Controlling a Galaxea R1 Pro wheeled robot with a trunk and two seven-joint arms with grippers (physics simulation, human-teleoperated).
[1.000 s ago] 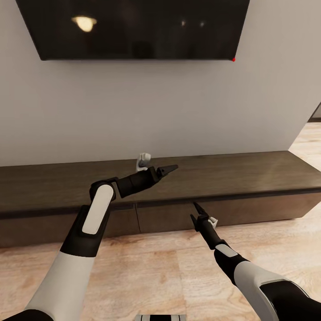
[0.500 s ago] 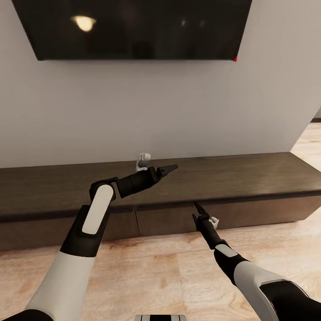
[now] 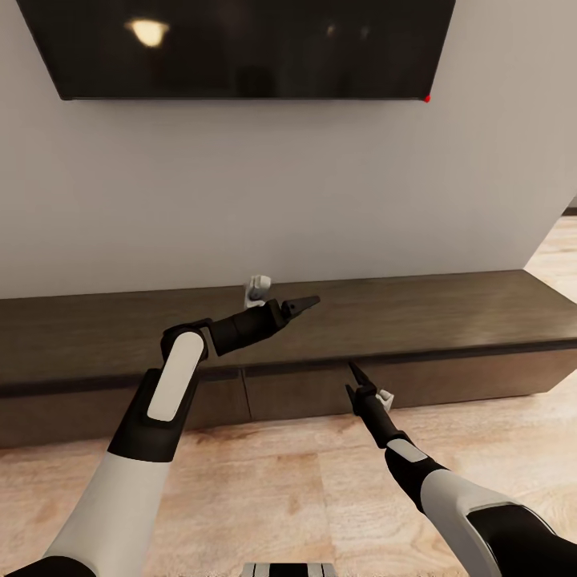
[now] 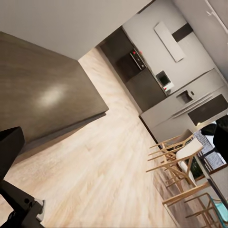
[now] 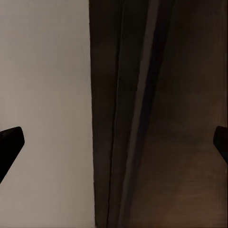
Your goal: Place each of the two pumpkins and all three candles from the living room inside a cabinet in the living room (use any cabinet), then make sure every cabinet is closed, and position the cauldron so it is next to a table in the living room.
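The cabinet (image 3: 449, 320) stretches across the head view below a wall-mounted television (image 3: 240, 48), its long axis running side to side along the pale wall. It is a low unit of dark brown wood with a faint grain, a plain flat top and flat fronts without handles; a thin vertical seam between two front panels sits just left of centre. All the fronts look flush, so I judge it closed.

The right gripper (image 3: 355, 378) is the nearer one to those fronts: it points up and forward at the panel just right of the seam, close under the overhanging top edge, but whether it touches is hard to tell. In the right wrist view its two dark fingers (image 5: 10, 142) stand wide apart at opposite edges, with the cabinet's edge lines between them. The left gripper (image 3: 308, 304) hovers over the cabinet top, pointing right; its fingers stand wide apart and hold nothing.

Opening a panel likely falls to the right arm. The floor (image 3: 264, 497) is light wooden planking.
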